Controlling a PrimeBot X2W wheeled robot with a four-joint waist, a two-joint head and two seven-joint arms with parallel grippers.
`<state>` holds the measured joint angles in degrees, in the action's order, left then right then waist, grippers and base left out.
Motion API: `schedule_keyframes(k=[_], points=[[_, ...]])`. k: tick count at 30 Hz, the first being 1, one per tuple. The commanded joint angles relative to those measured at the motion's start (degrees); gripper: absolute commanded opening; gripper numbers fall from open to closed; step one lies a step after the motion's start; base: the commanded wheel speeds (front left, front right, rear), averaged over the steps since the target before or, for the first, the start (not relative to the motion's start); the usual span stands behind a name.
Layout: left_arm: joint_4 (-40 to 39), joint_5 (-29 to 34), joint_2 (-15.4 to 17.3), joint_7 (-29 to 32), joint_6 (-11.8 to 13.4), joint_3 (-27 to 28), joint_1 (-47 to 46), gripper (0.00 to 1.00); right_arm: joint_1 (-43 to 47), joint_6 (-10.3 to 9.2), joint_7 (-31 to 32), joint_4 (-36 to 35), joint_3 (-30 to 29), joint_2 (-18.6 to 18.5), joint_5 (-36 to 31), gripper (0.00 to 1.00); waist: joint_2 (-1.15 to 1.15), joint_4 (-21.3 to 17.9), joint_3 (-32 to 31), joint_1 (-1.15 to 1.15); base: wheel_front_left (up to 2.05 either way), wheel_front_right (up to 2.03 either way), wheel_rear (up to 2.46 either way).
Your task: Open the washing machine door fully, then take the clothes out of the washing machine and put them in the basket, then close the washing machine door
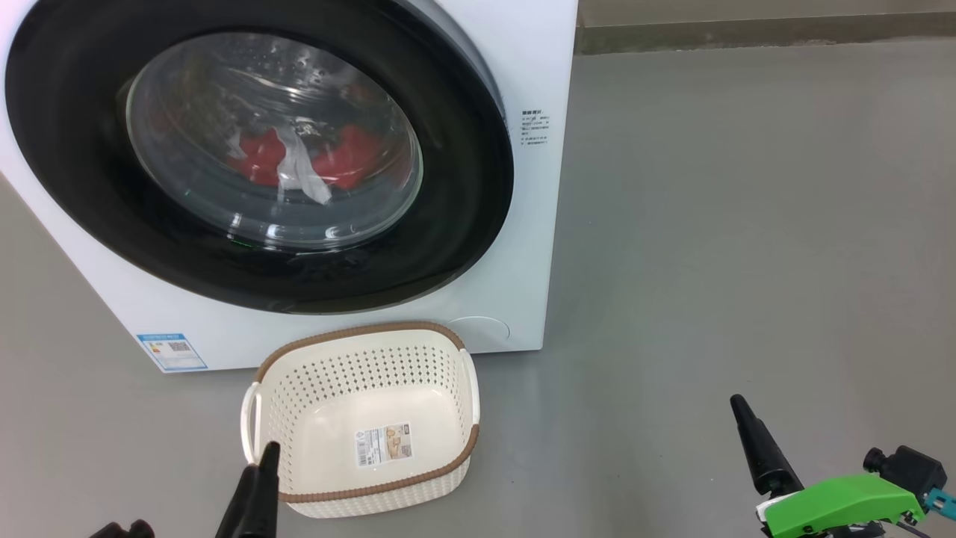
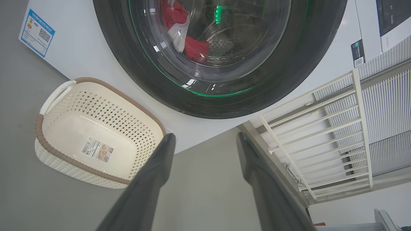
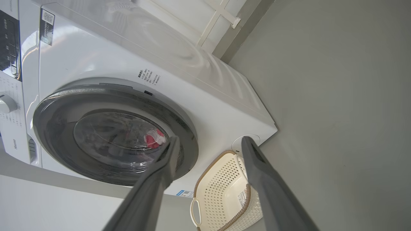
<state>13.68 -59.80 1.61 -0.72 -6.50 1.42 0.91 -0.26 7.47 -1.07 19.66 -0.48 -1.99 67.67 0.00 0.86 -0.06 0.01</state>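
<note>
On the washing machine [image 3: 208,109] front stands Hisense; other print is unreadable.

head: high, facing forward and down, close on the washing machine door [image 1: 75,164] and basket [image 1: 351,332].
left wrist: low, near, rolled sideways, facing the door front.
right wrist: farther off, rolled, oblique on the washing machine [image 3: 208,106].
shared: door and basket, all three.

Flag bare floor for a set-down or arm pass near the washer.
Widest bare floor: right of the washing machine. Also a strip left of the basket, below the blue sticker. Basket is empty. Crowded: the basket sits close to the machine's front under the slightly open door, and the left gripper hangs near the basket's near-left corner.
</note>
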Motion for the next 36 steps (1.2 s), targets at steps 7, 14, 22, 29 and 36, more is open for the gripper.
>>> schedule_keyframes(k=[7, 14, 22, 29, 36], points=[[-2.7, 6.9, 1.55, -1.88, 1.11, -0.62, -0.03, 1.0, -0.77, 0.01, -1.67, -1.28, 1.82, -0.99, -5.86, 1.0, 0.0, 0.09, 0.03, -0.01, 0.0, 0.0, 0.0], [-3.46, 11.86, 2.06, -3.06, 2.07, -1.57, 0.44, 1.0, -0.51, 0.01, -2.83, -1.13, 2.71, -1.06, -10.49, 1.0, 0.0, 0.21, -0.05, -0.01, 0.0, 0.0, 0.0], [-4.49, 17.44, 2.68, -4.43, 3.07, -2.34, 0.86, 1.0, -0.38, 0.01, -4.18, -1.18, 3.35, -1.16, -15.67, 1.0, 0.0, 0.34, -0.03, -0.01, 0.0, 0.0, 0.0], [-5.16, 22.25, 2.91, -5.62, 3.79, -2.95, 1.36, 1.0, -0.13, 0.01, -5.36, -1.05, 3.87, -1.26, -20.04, 1.0, 0.0, 0.42, -0.13, -0.01, 0.0, 0.0, 0.0], [-5.55, 26.73, 2.88, -6.81, 4.29, -3.05, 1.9, 1.0, 0.16, 0.02, -6.54, -1.06, 4.05, -1.26, -23.99, 1.0, 0.0, 0.32, -0.16, -0.01, 0.0, 0.0, 0.0]])
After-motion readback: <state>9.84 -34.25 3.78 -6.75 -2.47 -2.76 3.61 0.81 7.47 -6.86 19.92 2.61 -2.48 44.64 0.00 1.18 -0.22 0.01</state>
